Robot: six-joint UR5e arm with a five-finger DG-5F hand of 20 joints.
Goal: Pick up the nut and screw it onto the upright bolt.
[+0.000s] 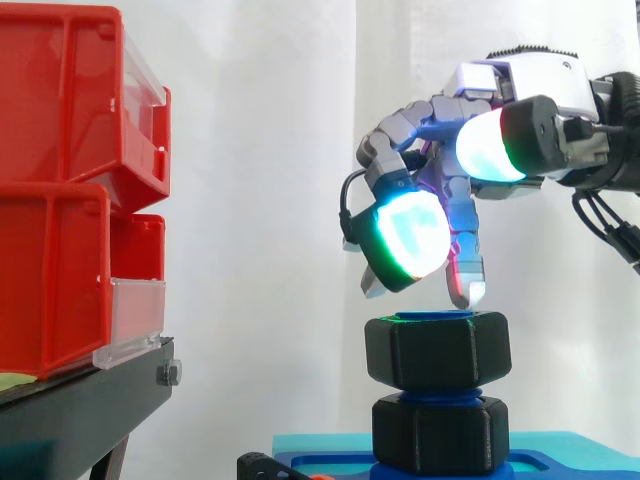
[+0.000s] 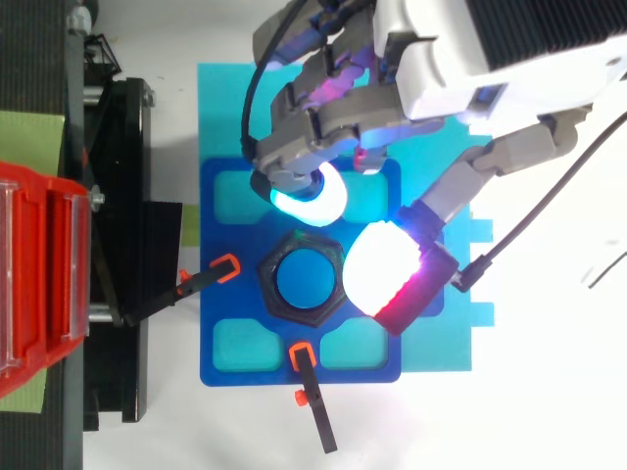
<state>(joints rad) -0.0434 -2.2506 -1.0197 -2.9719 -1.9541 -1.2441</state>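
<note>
The nut (image 1: pixel 437 350) is seated atop the upright bolt (image 2: pixel 305 278), above a second black hexagonal piece (image 1: pixel 440 432). The hand (image 1: pixel 440 115) is held just above the bolt, fingers loosely bent and spread, apparently clasping nothing. Red bins (image 1: pixel 60 200) are stacked well aside of the bolt.

Nut (image 1: pixel 437 350): black plastic, matt, faintly grainy faces. Second black hex piece (image 1: pixel 440 432) below it: same matt plastic. Bolt (image 2: pixel 305 277): blue plastic, smooth top. Blue base plate (image 2: pixel 230 240): smooth moulded plastic, slight sheen. Cyan sheet (image 2: pixel 220 108) under it: flat, matt. Clamps (image 2: pixel 317 411): black matt arms, orange plastic tips. Hand (image 1: pixel 520 85): white ribbed plastic shell, grey satin plastic fingers (image 1: pixel 400 130). Pads (image 1: pixel 405 235): smooth, translucent, glossy, set in black cups. Red bins (image 1: pixel 60 150) at left: glossy hard plastic with clear plastic fronts (image 1: pixel 130 310). Stand (image 1: pixel 80 400): black, matt, looks like metal, with a bare metal screw head (image 1: pixel 168 373) at its end. Curtain (image 1: pixel 270 200): white cloth, matt, soft folds.
</note>
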